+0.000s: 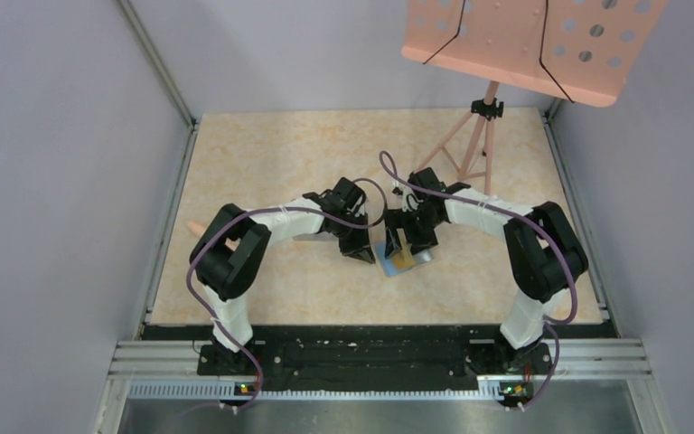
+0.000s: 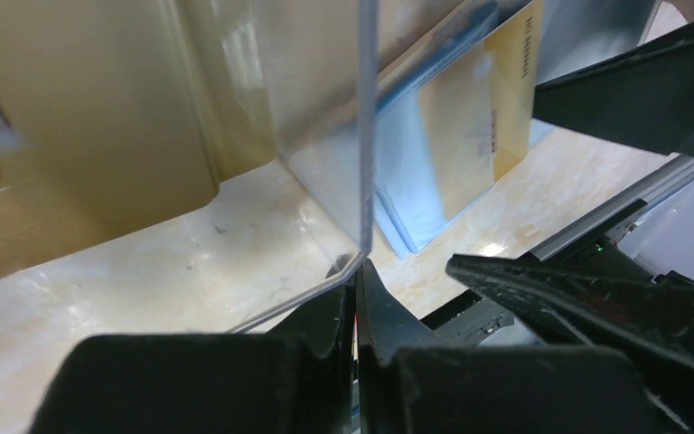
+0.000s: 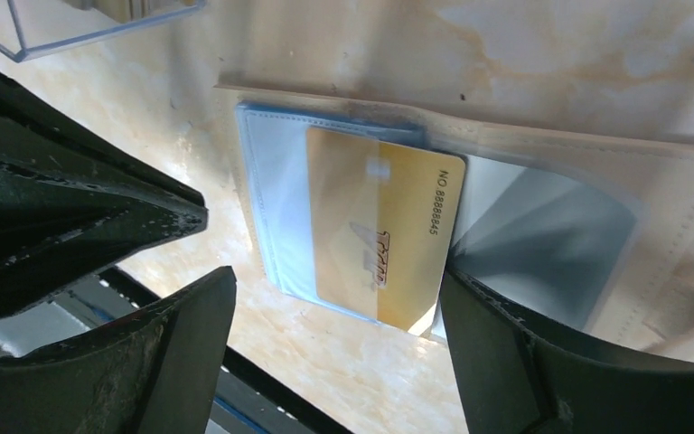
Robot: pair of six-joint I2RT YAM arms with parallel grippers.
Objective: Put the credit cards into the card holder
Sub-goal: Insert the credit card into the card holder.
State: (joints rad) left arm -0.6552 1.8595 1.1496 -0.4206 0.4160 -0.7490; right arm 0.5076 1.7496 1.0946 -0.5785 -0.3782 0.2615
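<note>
The card holder lies open on the table, tan at the rim and light blue inside. It also shows in the top view. A yellow-orange credit card lies on its blue side, partly under a clear sleeve. The card also shows in the left wrist view. My right gripper is open just above it, one finger on each side of the card, and holds nothing. My left gripper is shut, its tips at the corner of the clear plastic box. Another yellow-tan card stands inside that box.
The clear box sits left of the wallet under the left wrist. A peach music stand on a tripod stands at the back right. Grey walls close in both sides. A metal rail runs along the near edge.
</note>
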